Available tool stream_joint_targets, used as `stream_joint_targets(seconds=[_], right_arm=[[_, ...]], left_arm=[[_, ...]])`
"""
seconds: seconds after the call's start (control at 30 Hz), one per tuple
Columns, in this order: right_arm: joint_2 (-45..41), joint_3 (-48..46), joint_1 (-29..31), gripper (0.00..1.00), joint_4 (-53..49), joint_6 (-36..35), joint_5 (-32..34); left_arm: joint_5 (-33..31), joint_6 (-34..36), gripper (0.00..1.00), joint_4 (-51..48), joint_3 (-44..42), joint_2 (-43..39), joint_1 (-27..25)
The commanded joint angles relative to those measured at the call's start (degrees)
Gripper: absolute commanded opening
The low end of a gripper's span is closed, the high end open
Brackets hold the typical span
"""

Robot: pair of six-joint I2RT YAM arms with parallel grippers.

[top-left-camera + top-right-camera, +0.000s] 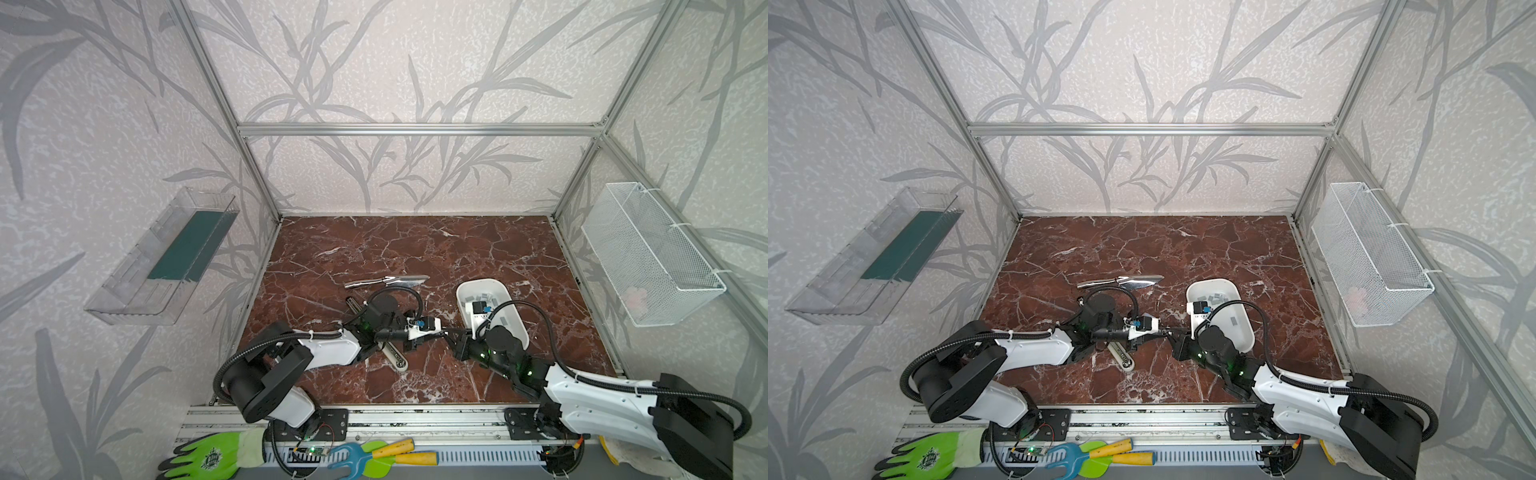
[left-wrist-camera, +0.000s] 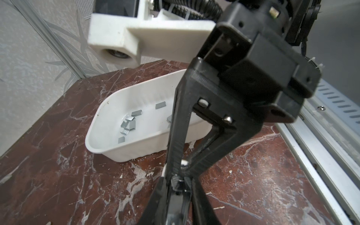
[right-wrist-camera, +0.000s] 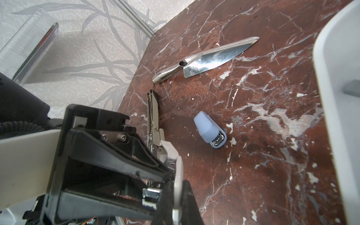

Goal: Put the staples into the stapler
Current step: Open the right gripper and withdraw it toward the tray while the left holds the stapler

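The white tray [image 2: 116,155] stood toward one side of the table [image 1: 374,249]. Just beside its long wall, on the side facing the table's middle, the 2 claws met tip to tip. The left gripper [image 2: 176,183] was closing on what looked like a strip of staples, something shiny showing between its fingers [image 2: 157,200]. The right gripper [image 3: 178,185] was pinched closed on a thin white piece [image 3: 178,169] at the same spot. That piece seemed to be the same strip, though I could not tell for sure.

To do this step well, I judged, the left should grip the strip firmly before the right let go of it.

The other staples [image 2: 128,124] lay inside the tray: roughly 10 short, flat grey strips, most bunched near its end farthest from the arms' bases.
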Motion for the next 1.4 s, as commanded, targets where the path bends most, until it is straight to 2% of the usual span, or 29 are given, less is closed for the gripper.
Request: stream_joint_targets(seconds=[0.0, 0.13, 0.27, 0.33, 0.4, 0.5, 0.57, 0.63, 0.7, 0.87, 1.03, 1.2, 1.37], right_arm=[[-0.6, 1.7, 0.4, 0.00, 2.2, -0.5, -0.4], [-1.8, 1.2, 0.4, 0.07, 1.8, -0.4, 0.1], [-4.7, 0.9, 0.3, 0.25, -1.3, -1.0, 1.6], [-7.7, 0.0, 0.3, 0.32, -3.3, -0.9, 3.4], [-11.1, -0.7, 0.4, 0.36, -5.9, -1.0, 5.1], [-16.3, -1.7, 0.3, 0.40, -10.6, -1.2, 8.4], [-19.0, -2.3, 0.3, 0.42, -12.9, -1.2, 10.5], [-21.3, -3.0, 0.3, 0.43, -14.3, -1.2, 11.3], [-22.9, -3.5, 0.2, 0.44, -14.9, -1.1, 11.6], [-23.3, -3.6, 0.3, 0.45, -15.9, -0.9, 12.5], [-20.9, -3.3, 0.3, 0.46, -14.7, -0.9, 12.2], [-18.9, -3.1, 0.3, 0.46, -13.0, -0.7, 11.9], [-18.1, -2.7, 0.3, 0.46, -12.9, -0.8, 11.8]], left_arm=[[0.1, 1.9, 0.12, -1.2, 1.4, 0.2, -0.4], [-0.2, 2.9, 0.06, -2.3, 1.4, 0.3, -0.4], [-2.1, 6.2, 0.00, -5.0, 1.1, 0.5, -0.4], [-4.8, 9.6, 0.00, -10.6, 1.7, 0.0, -0.4], [-8.0, 9.8, 0.00, -13.1, 1.9, 0.1, -0.3], [-8.9, 14.3, 0.00, -20.4, 3.6, 0.5, -0.4], [-6.2, 20.6, 0.00, -30.6, 6.2, 0.4, -0.4], [-4.0, 26.1, 0.06, -37.8, 7.4, 0.1, -0.7], [-3.6, 29.2, 0.10, -41.8, 7.5, -0.5, -1.2], [-3.0, 35.8, 0.09, -47.5, 7.3, -1.4, -1.8], [-1.4, 38.9, 0.17, -52.5, 9.5, 0.6, -2.7], [-2.7, 39.5, 0.35, -51.6, 10.4, 2.7, -3.8], [-6.5, 39.8, 0.39, -50.7, 10.2, 2.1, -4.4]])
